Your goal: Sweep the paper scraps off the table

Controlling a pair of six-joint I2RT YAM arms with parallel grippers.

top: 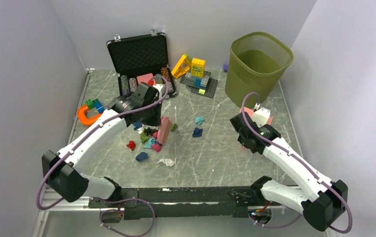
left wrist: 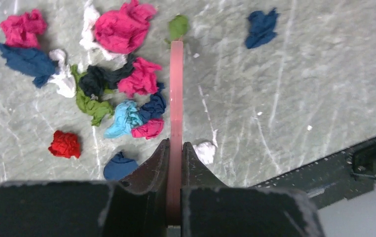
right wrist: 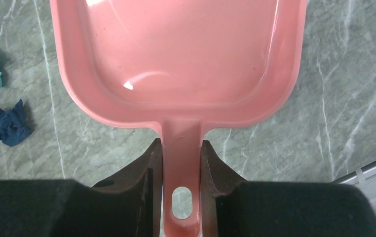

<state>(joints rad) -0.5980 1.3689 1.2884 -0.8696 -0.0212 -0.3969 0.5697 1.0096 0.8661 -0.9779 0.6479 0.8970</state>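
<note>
Left pincer [left wrist: 175, 144] clamped on pink scraper [left wrist: 176, 89], edge-on beside paper scraps [left wrist: 127, 94] on marbled surface [left wrist: 299, 98], right pincer [right wrist: 181, 148] pinching pink dustpan [right wrist: 176, 59] handle

top: high behind the arm bases [top: 186, 200], facing down over the whole counter [top: 215, 153] | left wrist: close, down past left gripper [left wrist: 175, 143] | right wrist: close, down past right gripper [right wrist: 181, 141] | all share blue scrap [top: 197, 132] [left wrist: 261, 28] [right wrist: 10, 123]

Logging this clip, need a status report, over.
Left hand shut on pink sweeper. Right hand shut on pink dustpan, empty. Paper scraps bunched beside sweeper, two loose toward dustpan. Nothing in the way.
</note>
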